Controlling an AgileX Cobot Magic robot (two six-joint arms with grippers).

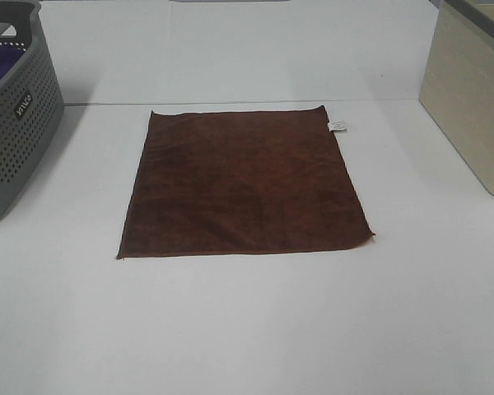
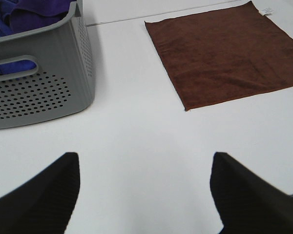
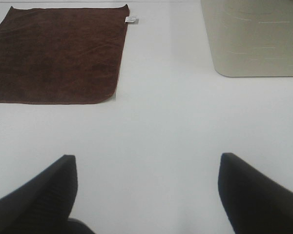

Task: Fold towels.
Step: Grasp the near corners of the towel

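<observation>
A dark reddish-brown plush towel (image 1: 243,185) lies flat and unfolded on the white table, with a small white tag (image 1: 337,125) at its far right corner. It also shows in the left wrist view (image 2: 229,53) and the right wrist view (image 3: 58,53). Neither arm shows in the exterior high view. My left gripper (image 2: 145,190) is open and empty over bare table, well short of the towel's near left corner. My right gripper (image 3: 147,192) is open and empty over bare table, short of the towel's near right corner.
A grey perforated basket (image 1: 16,123) stands at the left edge, holding purple cloth (image 2: 24,12). A beige bin (image 1: 473,99) stands at the right (image 3: 254,36). The white table (image 1: 255,329) extends in front of the towel.
</observation>
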